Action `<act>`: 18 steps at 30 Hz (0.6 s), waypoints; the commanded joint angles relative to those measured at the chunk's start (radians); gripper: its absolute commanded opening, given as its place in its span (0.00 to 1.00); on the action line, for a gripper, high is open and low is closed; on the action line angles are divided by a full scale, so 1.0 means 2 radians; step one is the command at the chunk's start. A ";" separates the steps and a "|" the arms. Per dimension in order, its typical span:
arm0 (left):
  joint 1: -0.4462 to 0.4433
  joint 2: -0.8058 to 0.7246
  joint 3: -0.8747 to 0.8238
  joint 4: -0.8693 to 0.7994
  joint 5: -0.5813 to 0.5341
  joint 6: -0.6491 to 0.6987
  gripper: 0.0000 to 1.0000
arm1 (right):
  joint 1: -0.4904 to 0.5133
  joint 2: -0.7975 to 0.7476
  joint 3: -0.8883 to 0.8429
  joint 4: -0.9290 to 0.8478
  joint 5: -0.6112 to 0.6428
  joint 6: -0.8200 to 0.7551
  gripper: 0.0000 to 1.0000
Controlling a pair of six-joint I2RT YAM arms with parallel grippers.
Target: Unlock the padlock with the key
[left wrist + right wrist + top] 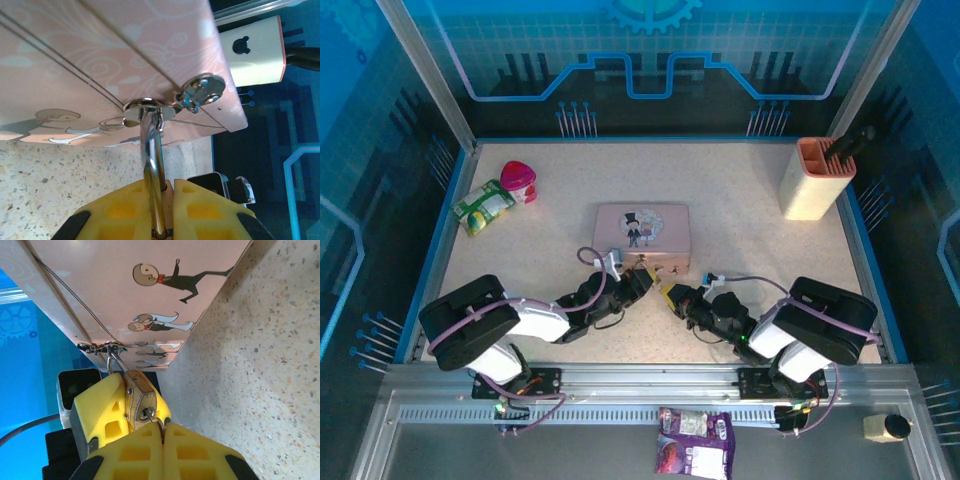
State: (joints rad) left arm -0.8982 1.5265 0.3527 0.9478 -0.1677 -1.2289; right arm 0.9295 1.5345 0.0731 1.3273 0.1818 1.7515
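Note:
The pink tin lies mid-table, and both grippers meet at its near edge. The brass padlock hangs by its silver shackle from the tin's hasp. My left gripper is shut on the padlock body, holding it from the sides. My right gripper is shut on the small dark key, whose tip sits in the keyhole on the padlock's bottom face. From above, the left gripper and right gripper almost touch.
A beige holder with a dark tool stands back right. A red-pink item and a green-yellow packet lie back left. A purple packet rests on the front rail. Blue walls edge the table.

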 commanded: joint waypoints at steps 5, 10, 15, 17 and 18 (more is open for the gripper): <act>-0.028 0.004 0.032 0.054 0.051 0.006 0.00 | -0.003 -0.084 0.021 -0.085 0.021 -0.044 0.00; -0.041 0.007 0.041 0.052 0.055 0.004 0.00 | -0.012 -0.156 0.036 -0.168 0.016 -0.075 0.00; -0.051 0.008 0.051 0.045 0.056 0.006 0.00 | -0.035 -0.218 0.060 -0.258 -0.017 -0.118 0.00; -0.051 0.008 0.054 0.041 0.056 0.006 0.00 | -0.046 -0.237 0.066 -0.284 -0.033 -0.138 0.11; -0.051 0.007 0.054 0.040 0.055 0.006 0.00 | -0.052 -0.245 0.069 -0.300 -0.042 -0.146 0.18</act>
State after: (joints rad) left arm -0.9390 1.5387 0.4183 0.9634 -0.1783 -1.2320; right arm 0.8589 1.0939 0.1356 0.7712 0.1280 1.5570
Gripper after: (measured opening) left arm 0.119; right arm 0.143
